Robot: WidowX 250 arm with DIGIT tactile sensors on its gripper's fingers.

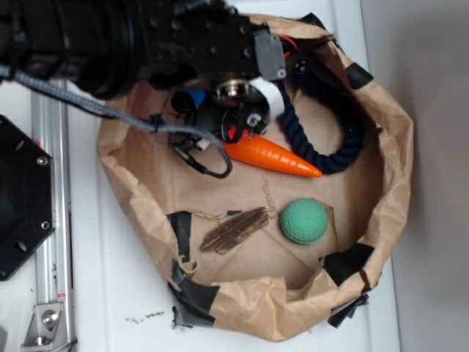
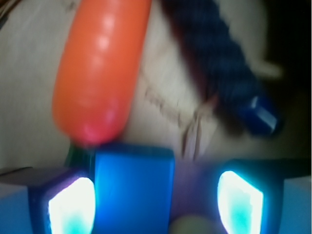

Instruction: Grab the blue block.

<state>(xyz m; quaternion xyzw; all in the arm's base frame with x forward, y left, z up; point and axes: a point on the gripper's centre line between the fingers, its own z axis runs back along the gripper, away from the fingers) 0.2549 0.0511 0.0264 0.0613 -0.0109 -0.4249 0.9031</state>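
Here the pincer (image 2: 155, 200) stands open around the blue block (image 2: 134, 187), one glowing pad (image 2: 72, 207) touching its side and the other apart. Just beyond the block lies the orange carrot (image 2: 100, 68), with the navy rope (image 2: 219, 58) beside it on brown paper (image 1: 146, 194).

Overhead exterior; close wrist; shared carrot (image 1: 272, 156)

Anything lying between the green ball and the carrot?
Nothing: only bare brown paper separates the green ball from the carrot, shown in the exterior view.
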